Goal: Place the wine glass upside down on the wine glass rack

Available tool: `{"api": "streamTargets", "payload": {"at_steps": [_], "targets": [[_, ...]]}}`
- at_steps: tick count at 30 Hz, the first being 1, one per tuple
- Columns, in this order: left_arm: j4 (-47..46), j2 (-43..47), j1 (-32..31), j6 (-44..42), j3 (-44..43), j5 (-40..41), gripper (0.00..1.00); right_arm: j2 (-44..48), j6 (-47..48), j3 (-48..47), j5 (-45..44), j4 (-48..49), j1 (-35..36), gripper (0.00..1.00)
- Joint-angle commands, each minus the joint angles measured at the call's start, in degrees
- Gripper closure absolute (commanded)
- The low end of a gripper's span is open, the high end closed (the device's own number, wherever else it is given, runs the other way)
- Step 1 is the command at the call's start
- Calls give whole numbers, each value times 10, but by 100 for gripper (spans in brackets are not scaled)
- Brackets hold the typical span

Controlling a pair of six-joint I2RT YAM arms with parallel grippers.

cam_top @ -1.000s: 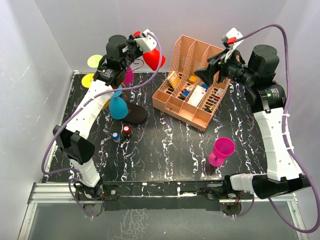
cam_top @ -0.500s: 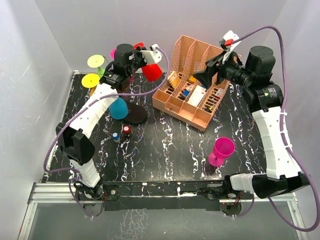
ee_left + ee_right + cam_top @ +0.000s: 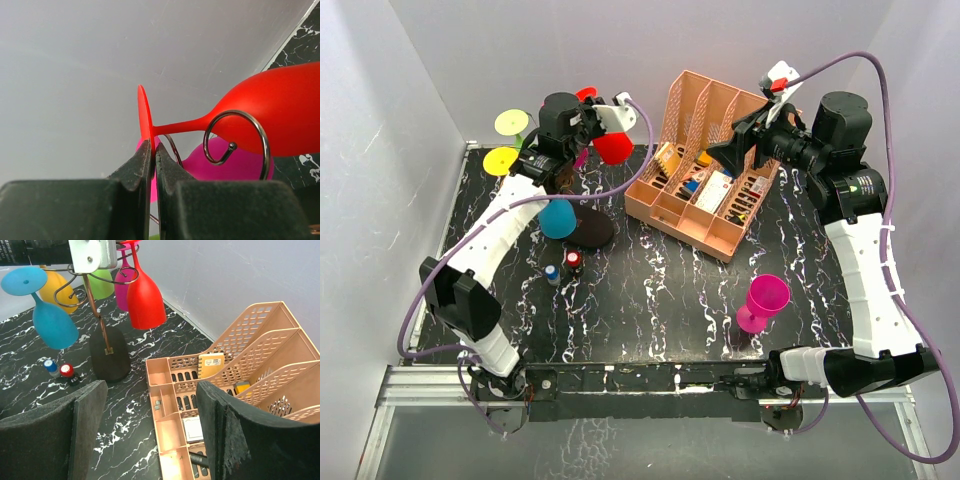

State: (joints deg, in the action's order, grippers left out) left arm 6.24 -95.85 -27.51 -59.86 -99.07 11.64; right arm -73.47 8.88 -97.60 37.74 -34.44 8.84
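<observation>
Nearly done, by the look of it: at the far left of the black marbled table [image 3: 650, 300], the wine glass rack [image 3: 106, 357], thin dark wire on a flat oval base, carried other coloured glasses [image 3: 50, 322]. The red wine glass [image 3: 145, 302], smooth and matte, hung bowl-down by a curled arm [image 3: 235, 137]; whether its stem sat inside the curl was unclear. The left gripper [image 3: 153, 155] was clamped on its thin foot, so letting go was left. The right gripper [image 3: 152, 390] gaped wide, holding nothing.
</observation>
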Motion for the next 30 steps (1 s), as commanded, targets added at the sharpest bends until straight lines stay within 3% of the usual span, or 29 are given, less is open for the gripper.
{"api": "streamTargets", "payload": {"at_steps": [1, 30], "targets": [[-3, 45, -2, -4, 9, 13, 100, 14, 1, 6, 9, 36, -5, 22], [92, 91, -11, 18, 20, 8, 100, 16, -3, 14, 17, 42, -12, 20]]}}
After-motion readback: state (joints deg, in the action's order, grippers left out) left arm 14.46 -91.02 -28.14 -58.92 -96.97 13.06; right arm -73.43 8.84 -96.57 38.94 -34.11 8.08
